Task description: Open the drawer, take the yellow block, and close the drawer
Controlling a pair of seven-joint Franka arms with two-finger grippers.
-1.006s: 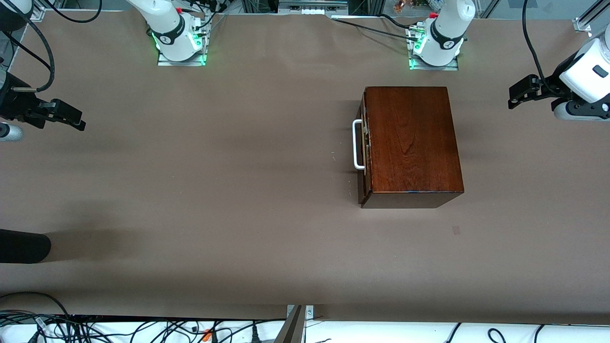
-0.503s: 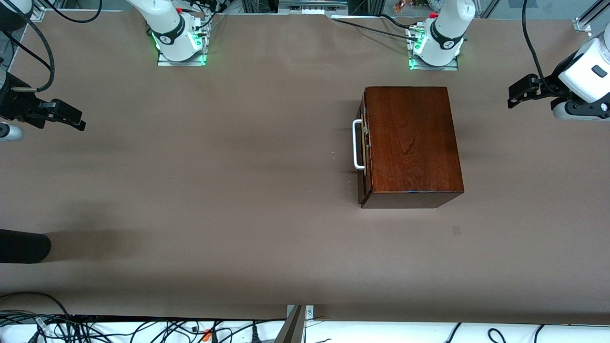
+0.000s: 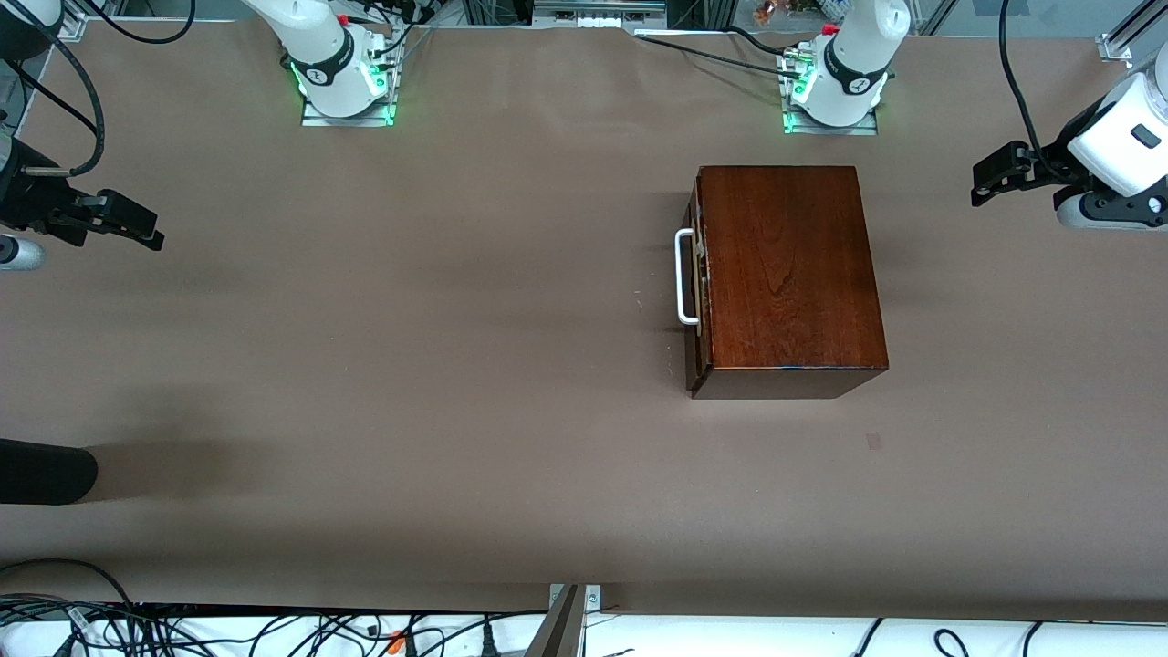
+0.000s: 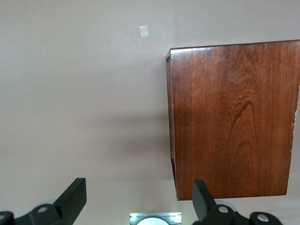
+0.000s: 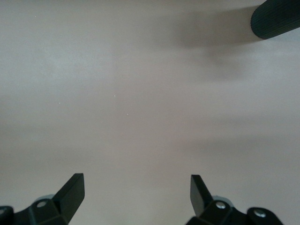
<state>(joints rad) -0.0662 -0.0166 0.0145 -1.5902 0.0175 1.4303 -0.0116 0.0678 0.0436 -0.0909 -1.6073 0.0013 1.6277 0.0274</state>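
The dark reddish-brown wooden box (image 3: 789, 274) stands on the table toward the left arm's end. Its drawer (image 3: 697, 283) is pushed in, and its white U-shaped handle (image 3: 683, 276) faces the right arm's end. The yellow block is hidden. My left gripper (image 3: 990, 182) is open and empty, in the air at the left arm's end of the table, apart from the box. The left wrist view shows the box top (image 4: 232, 117) past its open gripper (image 4: 139, 199). My right gripper (image 3: 137, 226) is open and empty at the right arm's end, over bare table in its wrist view (image 5: 136, 192).
A black cylinder (image 3: 41, 472) juts over the table edge at the right arm's end, nearer the front camera; it also shows in the right wrist view (image 5: 276, 21). A small pale mark (image 3: 874, 442) lies on the brown table (image 3: 456, 365) near the box.
The left gripper has not moved. The box, drawer and right gripper have not moved.
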